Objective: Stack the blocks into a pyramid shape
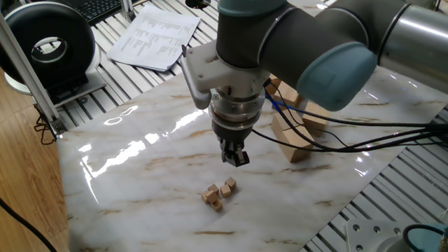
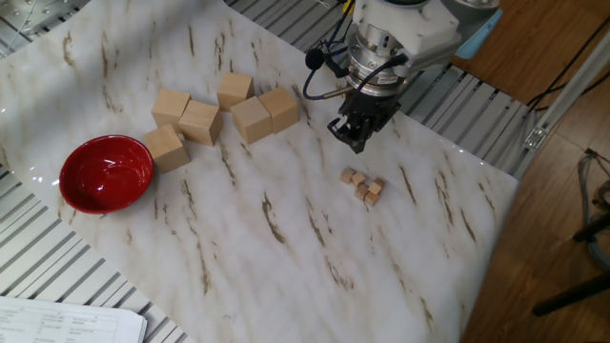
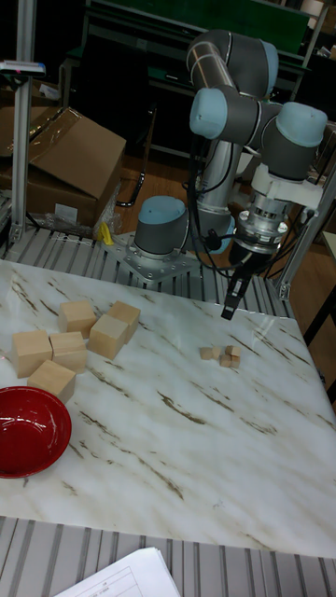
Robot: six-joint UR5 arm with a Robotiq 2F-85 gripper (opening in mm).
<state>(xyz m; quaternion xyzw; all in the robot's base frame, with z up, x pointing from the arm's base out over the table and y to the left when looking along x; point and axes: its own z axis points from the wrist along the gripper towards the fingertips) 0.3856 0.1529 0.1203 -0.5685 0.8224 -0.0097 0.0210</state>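
While I hover above the marble: my end effector (image 1: 236, 158) hangs over the tabletop (image 2: 286, 257), up and a little to the side of the small cubes, touching nothing.
End effector state: the fingers look close together with nothing between them, but I cannot tell for sure whether they are fully shut; the tip is small and dark in every view.
Where the blocks are: the blocks (image 2: 363, 185) lie in a tight cluster on the tabletop near its edge; in the tall fixed view they (image 3: 220, 354) sit just below and to one side of my fingertips.
Pyramid shape: the cubes lie close, some touching; one may ride on another, but I cannot tell at this size.
Handling, my judgement: tiny wooden cubes, so very light, stiff and not fragile; a nudge would scatter the cluster easily.
Where to take hold: on two opposite flat faces of an outer cube, fingers straddling it without brushing its neighbours.
Materials: cubes are light-tan bare wood with sharp edges; the tabletop is glossy white marble pattern with brown veins, likely slick.
Others: large pale wooden blocks (image 2: 214, 116) and a red bowl (image 2: 107, 172) stand well apart from the cluster.
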